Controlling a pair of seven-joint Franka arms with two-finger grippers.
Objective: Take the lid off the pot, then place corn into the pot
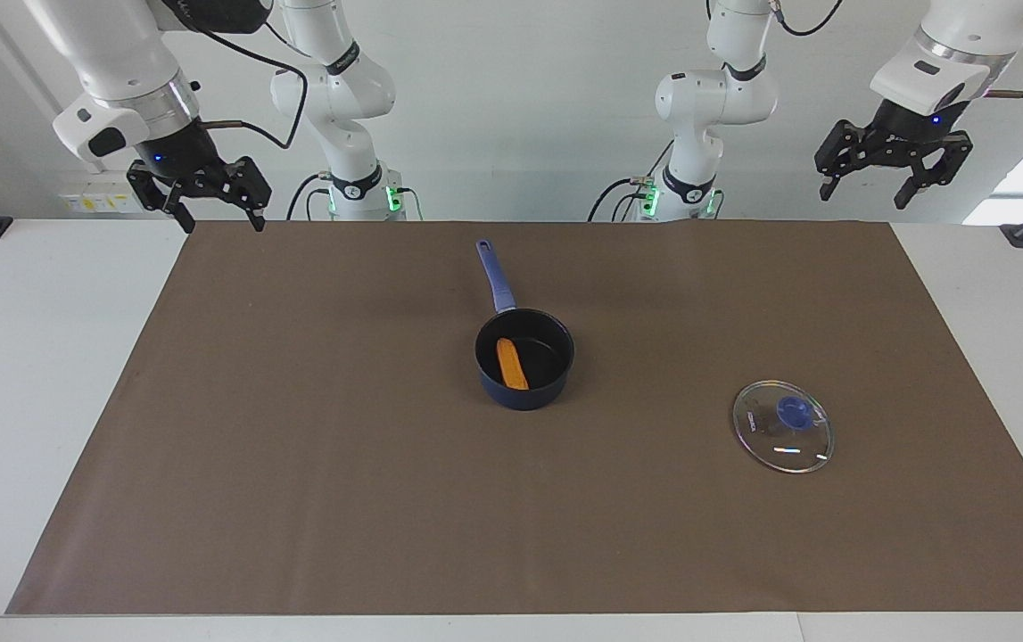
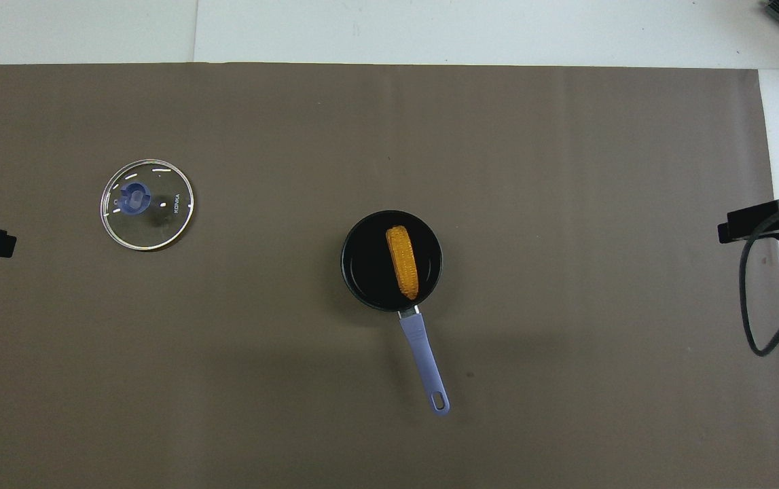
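The corn (image 2: 403,262) lies inside the pot (image 1: 556,382), which stands at the middle of the table (image 1: 47,357) with its handle pointing toward the robots. The lid (image 1: 782,425) rests flat on the mat toward the left arm's end. Both steps look done to me. The left pincer (image 1: 895,183) and right pincer (image 1: 210,203) hang empty, fingers apart, over the table's left and right ends. Nothing further seems called for but waiting.

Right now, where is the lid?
The lid lies flat on the brown mat toward the left arm's end of the table, apart from the pot and slightly farther from the robots.
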